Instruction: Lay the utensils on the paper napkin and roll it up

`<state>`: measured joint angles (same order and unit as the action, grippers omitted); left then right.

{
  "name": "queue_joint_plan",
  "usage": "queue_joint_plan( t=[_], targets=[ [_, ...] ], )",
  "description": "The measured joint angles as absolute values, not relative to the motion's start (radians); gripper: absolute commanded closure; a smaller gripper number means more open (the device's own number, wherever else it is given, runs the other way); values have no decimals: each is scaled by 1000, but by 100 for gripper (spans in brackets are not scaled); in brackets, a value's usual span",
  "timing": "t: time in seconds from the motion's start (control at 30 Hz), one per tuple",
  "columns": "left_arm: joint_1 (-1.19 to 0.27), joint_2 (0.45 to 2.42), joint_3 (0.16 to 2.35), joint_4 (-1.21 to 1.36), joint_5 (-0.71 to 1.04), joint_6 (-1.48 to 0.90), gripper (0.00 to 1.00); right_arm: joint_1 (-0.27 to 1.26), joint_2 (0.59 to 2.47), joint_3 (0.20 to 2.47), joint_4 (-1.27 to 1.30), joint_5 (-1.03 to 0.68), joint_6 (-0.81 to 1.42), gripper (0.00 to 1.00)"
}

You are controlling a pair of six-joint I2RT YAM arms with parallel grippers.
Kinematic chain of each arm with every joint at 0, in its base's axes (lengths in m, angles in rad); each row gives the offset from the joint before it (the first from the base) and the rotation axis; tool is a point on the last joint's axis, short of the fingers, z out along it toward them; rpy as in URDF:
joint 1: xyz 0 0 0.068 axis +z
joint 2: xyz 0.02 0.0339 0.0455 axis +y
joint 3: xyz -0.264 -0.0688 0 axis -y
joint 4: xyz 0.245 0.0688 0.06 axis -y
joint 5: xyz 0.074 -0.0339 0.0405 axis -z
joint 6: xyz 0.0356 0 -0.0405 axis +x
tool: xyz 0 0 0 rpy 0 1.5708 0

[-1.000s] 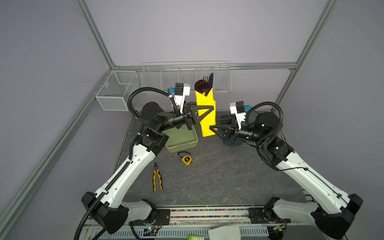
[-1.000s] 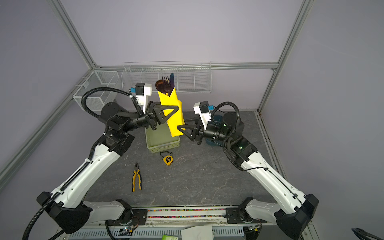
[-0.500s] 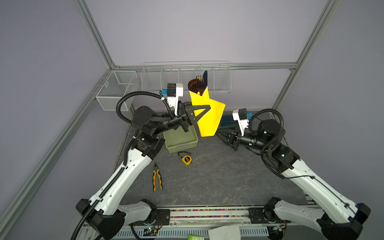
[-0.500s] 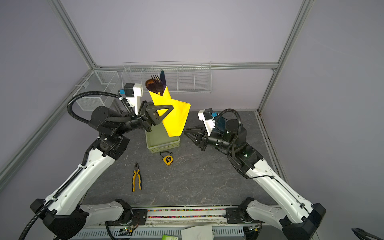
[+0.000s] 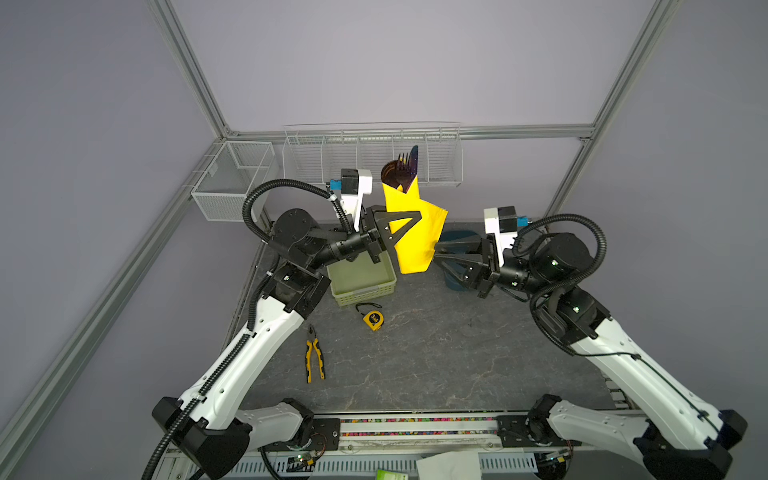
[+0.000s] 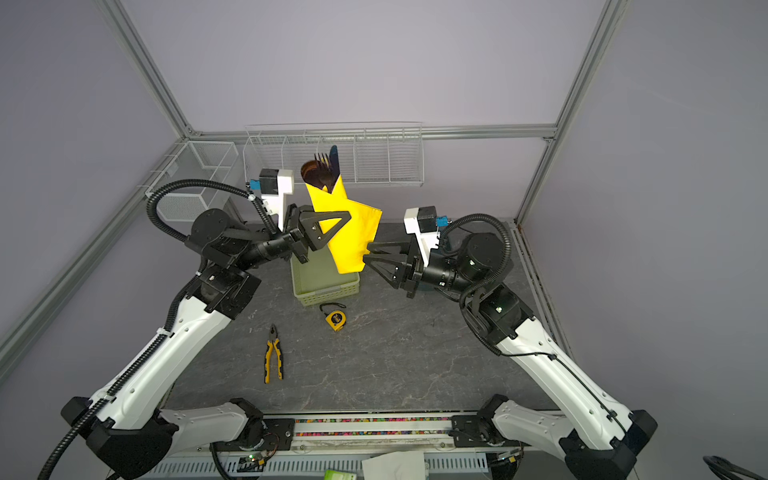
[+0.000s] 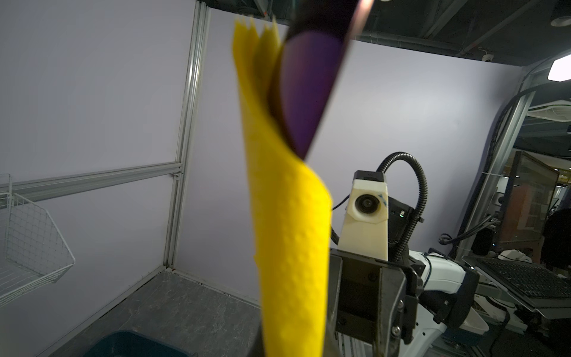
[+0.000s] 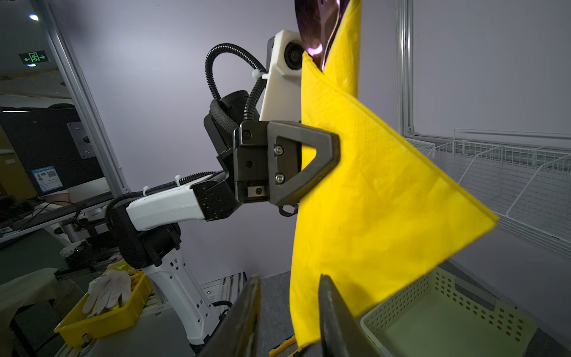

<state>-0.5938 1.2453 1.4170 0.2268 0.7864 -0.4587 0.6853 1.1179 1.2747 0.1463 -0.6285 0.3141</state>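
1. The left gripper (image 5: 415,218) is clamped on a bright yellow thin paper napkin (image 5: 426,245). It holds the napkin upright in the air over the back part of the dark grey marbled bench (image 5: 436,357).
2. The paper napkin is wrapped loosely around slim dark utensils (image 5: 400,174), whose purplish heads stick out of its top. One flap of the napkin hangs free toward the right arm.
3. The right gripper (image 5: 434,254) points at the napkin's lower edge with its jaws standing apart. In the right wrist view the napkin's bottom corner shows between them, unpinched.
4. A pale green perforated plastic basket (image 5: 365,289) sits on the bench below the napkin, toward the back left corner.
5. A small round yellow tape measure (image 5: 372,319) lies just in front of the basket.
6. Yellow-and-black-handled pliers (image 5: 314,359) lie near the bench's left edge, well apart from both grippers.
7. A dark blue bin (image 5: 455,236) stands behind the right gripper, near the back edge.
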Motion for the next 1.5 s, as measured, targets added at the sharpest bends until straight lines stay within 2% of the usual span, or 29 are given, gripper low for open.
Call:
queue_joint_plan(
  t=[0.23, 1.07, 1.3, 1.5],
  targets=[
    [-594, 1261, 1417, 227, 813, -465, 100, 685, 1181, 1299, 148, -626, 306, 60],
    [-594, 1283, 1417, 350, 889, -576, 100, 685, 1203, 1299, 131, -664, 292, 53],
    [-594, 1283, 1417, 363, 891, -587, 100, 699, 1217, 1299, 133, -714, 304, 56],
    [-594, 1283, 1417, 370, 896, -601, 100, 717, 1243, 1312, 145, -750, 316, 69]
  ],
)
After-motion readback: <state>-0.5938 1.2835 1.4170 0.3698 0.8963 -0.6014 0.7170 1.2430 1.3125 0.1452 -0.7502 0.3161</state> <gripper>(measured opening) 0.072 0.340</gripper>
